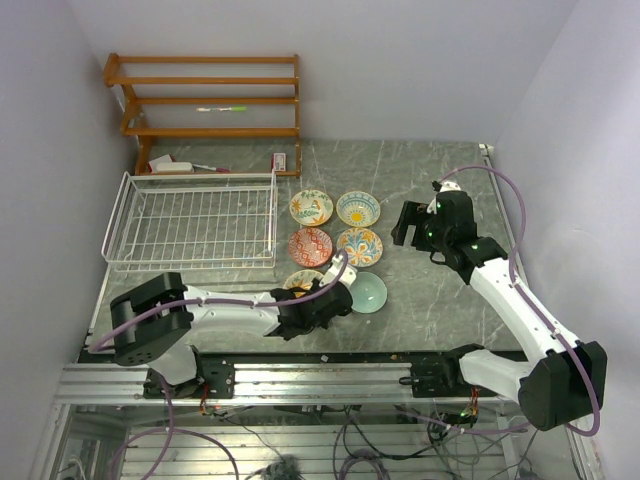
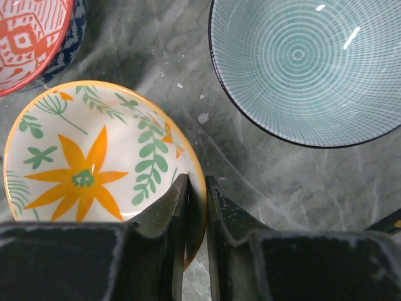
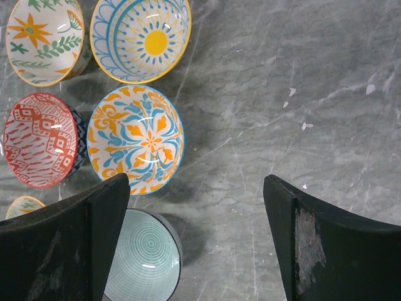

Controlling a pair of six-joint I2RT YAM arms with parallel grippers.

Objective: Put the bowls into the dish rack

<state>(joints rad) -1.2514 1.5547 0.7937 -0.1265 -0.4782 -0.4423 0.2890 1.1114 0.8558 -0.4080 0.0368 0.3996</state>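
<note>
Six bowls lie in two columns right of the white wire dish rack [image 1: 190, 264]. My left gripper [image 1: 318, 300] is shut on the right rim of the near yellow-flower bowl [image 1: 303, 281]. In the left wrist view, one finger is inside that bowl [image 2: 88, 157] and one outside, the gripper [image 2: 196, 188] pinching the rim. I cannot tell whether the bowl is lifted. The plain teal bowl [image 1: 368, 292] sits just right of it [image 2: 307, 63]. My right gripper [image 1: 408, 225] is open and empty, hovering right of the orange-blue bowl [image 3: 136, 138].
A red-patterned bowl [image 1: 310, 246], a second flower bowl [image 1: 311, 207] and a blue-yellow sun bowl [image 1: 357, 208] sit behind. A brown wooden shelf [image 1: 205, 100] stands at the back wall, with small items [image 1: 172, 166] on the table at its foot. The rack holds nothing.
</note>
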